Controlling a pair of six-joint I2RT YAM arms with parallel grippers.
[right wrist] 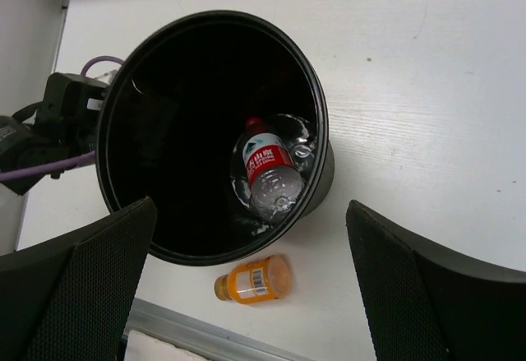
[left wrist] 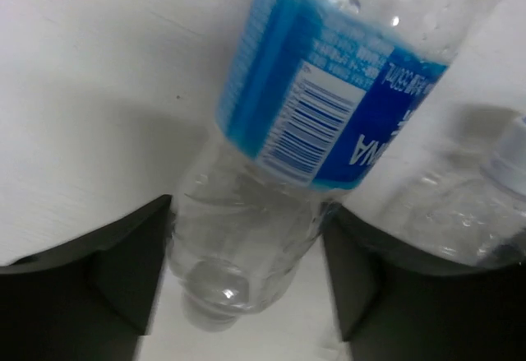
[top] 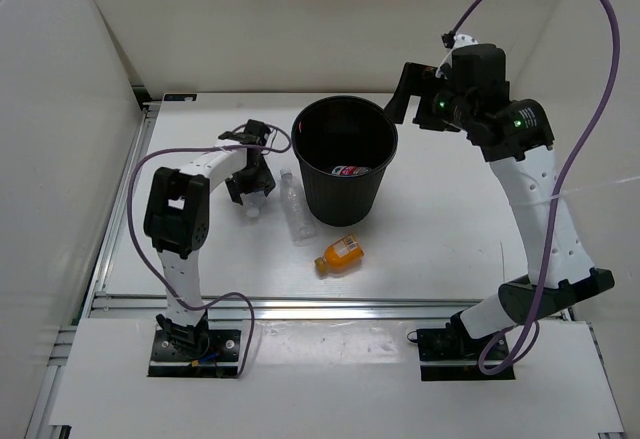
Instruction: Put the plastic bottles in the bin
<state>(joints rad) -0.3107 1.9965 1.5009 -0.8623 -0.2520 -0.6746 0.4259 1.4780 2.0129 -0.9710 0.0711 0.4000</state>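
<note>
The black bin stands mid-table. Inside it lies a red-label bottle on top of another clear bottle. The blue-label bottle lies on the table left of the bin, and my left gripper is down over it with both fingers against its shoulder near the cap. A clear unlabelled bottle lies right beside it. The squat orange bottle lies in front of the bin. My right gripper hangs open and empty above the bin's far right rim.
White walls close in the table at the left and back. A metal rail runs along the near edge. The left arm's purple cable loops by its elbow.
</note>
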